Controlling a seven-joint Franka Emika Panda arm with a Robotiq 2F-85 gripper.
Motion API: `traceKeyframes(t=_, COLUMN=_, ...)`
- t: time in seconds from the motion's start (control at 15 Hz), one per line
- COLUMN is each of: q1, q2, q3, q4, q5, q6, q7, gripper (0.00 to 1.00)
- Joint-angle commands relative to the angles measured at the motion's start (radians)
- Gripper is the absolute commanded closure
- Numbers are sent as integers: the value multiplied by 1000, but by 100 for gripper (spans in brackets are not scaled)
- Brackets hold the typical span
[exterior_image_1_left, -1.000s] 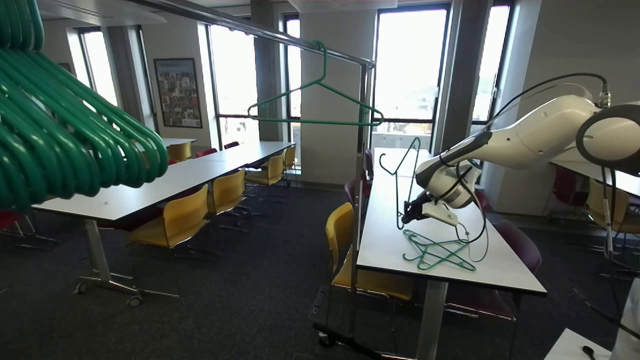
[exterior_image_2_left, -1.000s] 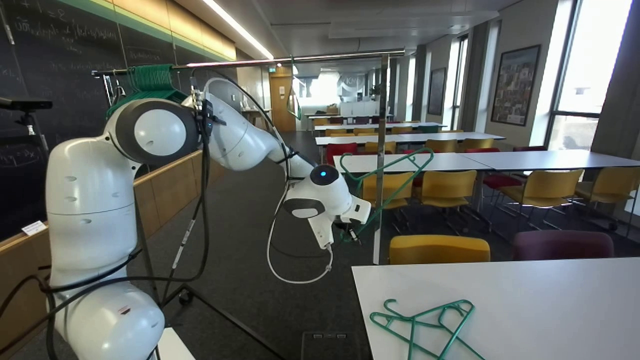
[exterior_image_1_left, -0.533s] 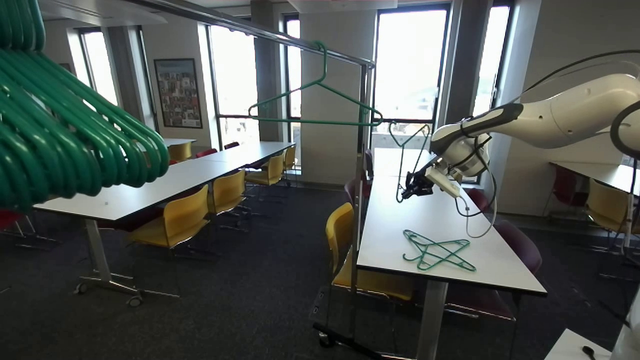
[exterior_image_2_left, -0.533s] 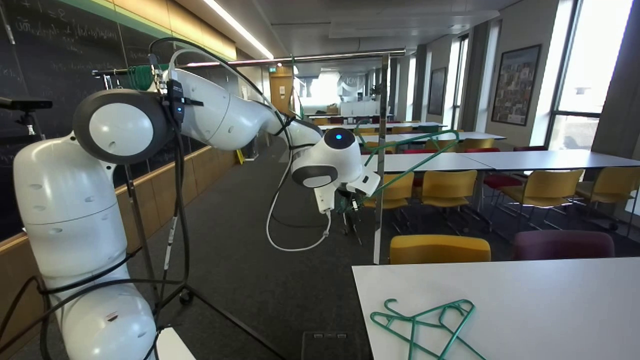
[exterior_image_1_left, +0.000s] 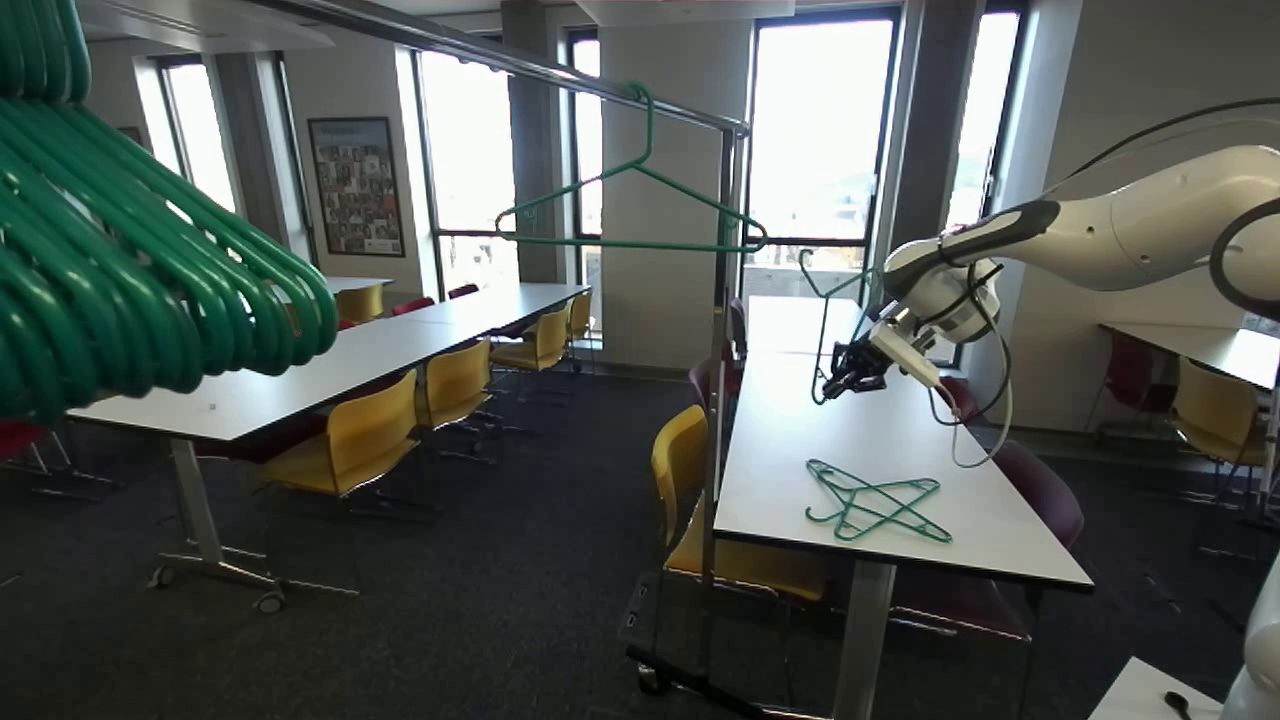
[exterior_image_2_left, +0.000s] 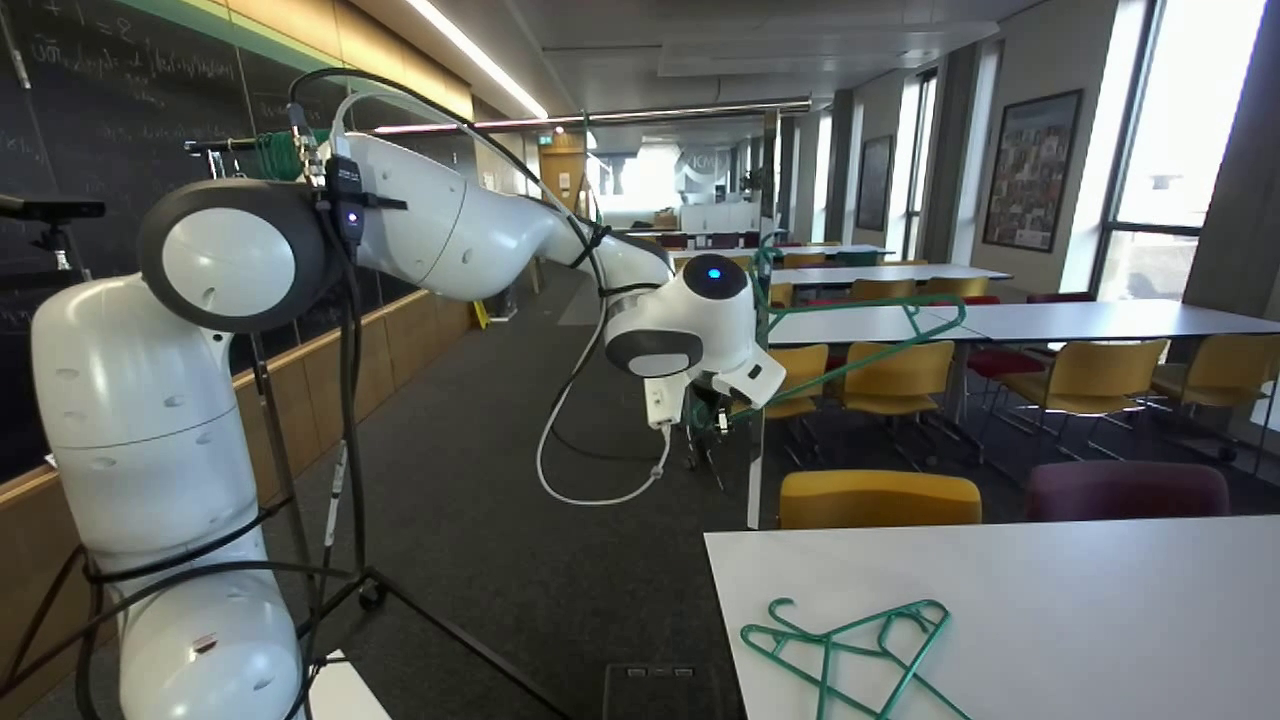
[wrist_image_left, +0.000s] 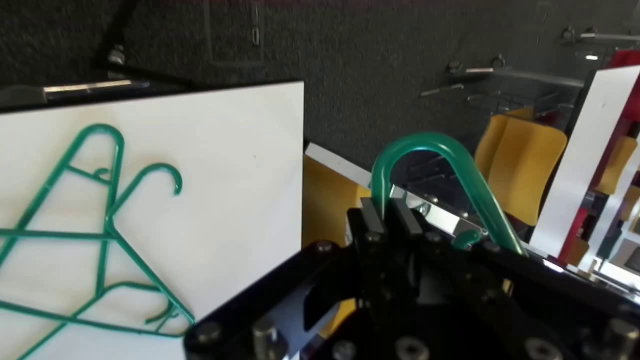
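As my white arm carries its load up from the bench, the gripper pinches a green hanger beside the rounded end of its frame, jaws drawn together until only the thin bar fits between them, just below center in the wrist view. Over the past second I have watched the arm climb, then shift toward the right in both exterior views, the green hanger tipping to a shallower slant along the way. That, I judge, means the hold is sound and the piece is free of the loose hangers, which lie unmoved on the bench at left in the wrist view. In an exterior view it tilts upward right of center, hook toward the upper left, below the rail, where a lone hanger hangs at upper center and a thick bundle of hangers crowds the left edge. Where it crosses the rack post in an exterior view, I cannot tell whether they touch.
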Motion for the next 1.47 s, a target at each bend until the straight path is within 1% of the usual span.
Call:
traceKeyframes(t=0.0, q1=-78, q2=97, q3=-17, q4=84, q5=26, q6=-253, q7=-13, gripper=97)
traceKeyframes(t=0.13, q1=-116, q2=171, q3=-26, q4=119, q5=-1, q6=-367, q7=24, gripper=97)
traceKeyframes(t=0.27, q1=-145, q2=253, q3=-33, q4=157, q5=-36, q6=-424, q7=84, gripper=97)
traceKeyframes(t=0.47, q1=-172, q2=382, q3=-39, q4=223, q5=-71, q6=-439, q7=195, gripper=97)
traceKeyframes(t=0.6, q1=-181, q2=463, q3=-41, q4=265, q5=-53, q6=-386, q7=290, gripper=97)
traceKeyframes(t=0.73, q1=-198, q2=530, q3=-34, q4=324, q5=-26, q6=-404, q7=387, gripper=97)
traceKeyframes(t=0.87, q1=-213, q2=583, q3=-25, q4=381, q5=-7, q6=-429, q7=463, gripper=97)
traceKeyframes(t=1.13, q1=-240, q2=662, q3=-10, q4=483, q5=66, q6=-439, q7=568, gripper=97)
traceKeyframes(t=1.4, q1=-262, q2=708, q3=-7, q4=560, q5=128, q6=-422, q7=633, gripper=97)
